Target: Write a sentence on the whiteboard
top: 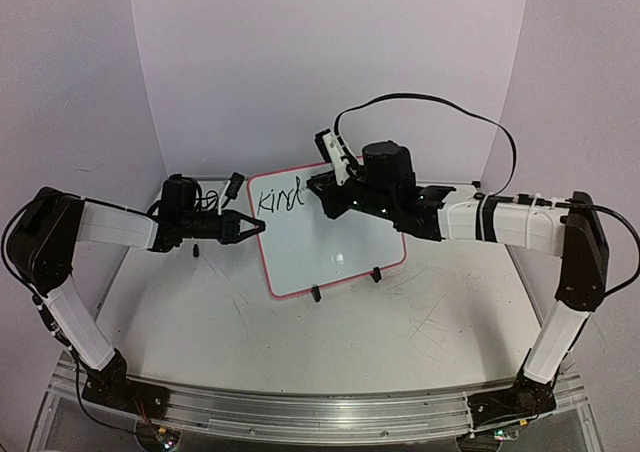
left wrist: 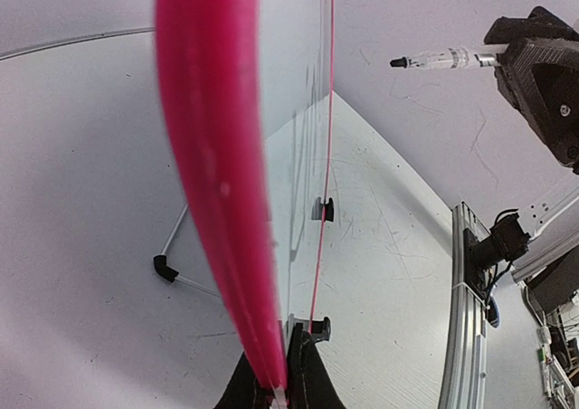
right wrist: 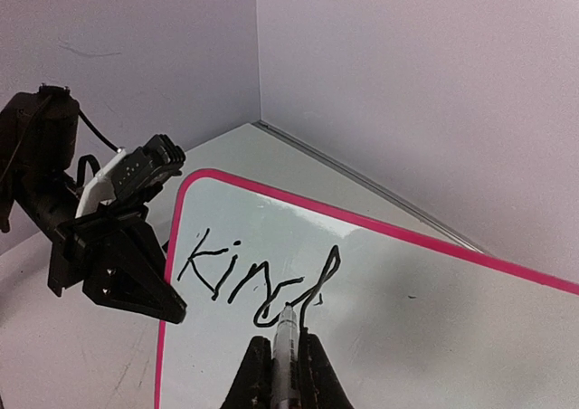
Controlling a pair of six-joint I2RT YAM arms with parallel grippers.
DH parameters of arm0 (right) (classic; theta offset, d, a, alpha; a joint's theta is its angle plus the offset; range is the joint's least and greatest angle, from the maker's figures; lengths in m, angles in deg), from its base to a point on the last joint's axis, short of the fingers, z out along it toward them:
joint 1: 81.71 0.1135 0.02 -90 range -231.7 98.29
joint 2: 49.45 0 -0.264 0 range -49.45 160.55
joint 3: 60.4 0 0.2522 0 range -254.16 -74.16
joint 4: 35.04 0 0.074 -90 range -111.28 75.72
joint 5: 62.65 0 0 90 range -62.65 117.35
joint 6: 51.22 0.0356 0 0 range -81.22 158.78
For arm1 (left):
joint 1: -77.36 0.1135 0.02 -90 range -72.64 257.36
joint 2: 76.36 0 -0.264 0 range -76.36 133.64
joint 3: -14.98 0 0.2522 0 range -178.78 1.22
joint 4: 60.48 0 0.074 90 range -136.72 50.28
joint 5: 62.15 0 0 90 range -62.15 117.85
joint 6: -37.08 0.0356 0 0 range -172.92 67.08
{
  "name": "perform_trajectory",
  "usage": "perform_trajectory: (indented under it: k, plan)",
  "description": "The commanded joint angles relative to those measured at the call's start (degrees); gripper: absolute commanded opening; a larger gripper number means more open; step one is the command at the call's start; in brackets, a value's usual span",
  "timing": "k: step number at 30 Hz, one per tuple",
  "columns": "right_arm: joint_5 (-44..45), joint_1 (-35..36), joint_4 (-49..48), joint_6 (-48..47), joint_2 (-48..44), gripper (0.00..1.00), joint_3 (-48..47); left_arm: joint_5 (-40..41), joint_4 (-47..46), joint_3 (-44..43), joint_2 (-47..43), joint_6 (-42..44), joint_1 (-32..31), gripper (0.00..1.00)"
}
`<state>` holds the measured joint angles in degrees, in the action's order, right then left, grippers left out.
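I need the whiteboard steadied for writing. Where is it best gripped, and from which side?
Pinch the whiteboard by its thin pink rim at the left edge, coming from the left as the left hand does: it stands on clip feet, and the marker needs the face free.

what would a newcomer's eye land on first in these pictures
The pink-rimmed whiteboard stands mid-table, black lettering reading "Kind" in its upper left. The right gripper holds a marker off the board near the last letter, while the left gripper clamps the board's left edge.
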<state>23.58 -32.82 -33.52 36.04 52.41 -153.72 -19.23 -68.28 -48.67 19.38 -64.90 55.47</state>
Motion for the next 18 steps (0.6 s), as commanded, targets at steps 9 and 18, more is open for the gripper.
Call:
perform_trajectory:
  k: [9,18]
  plan:
    - [2.8,-0.2,-2.3,-5.2,-4.2,0.0,2.4,14.7,5.8,-2.3,-1.2,7.7,0.4,0.0]
    - [3.7,-0.6,-1.5,-5.2,-2.6,0.0,0.3,13.9,6.6,-3.9,0.0,7.6,0.4,0.0]
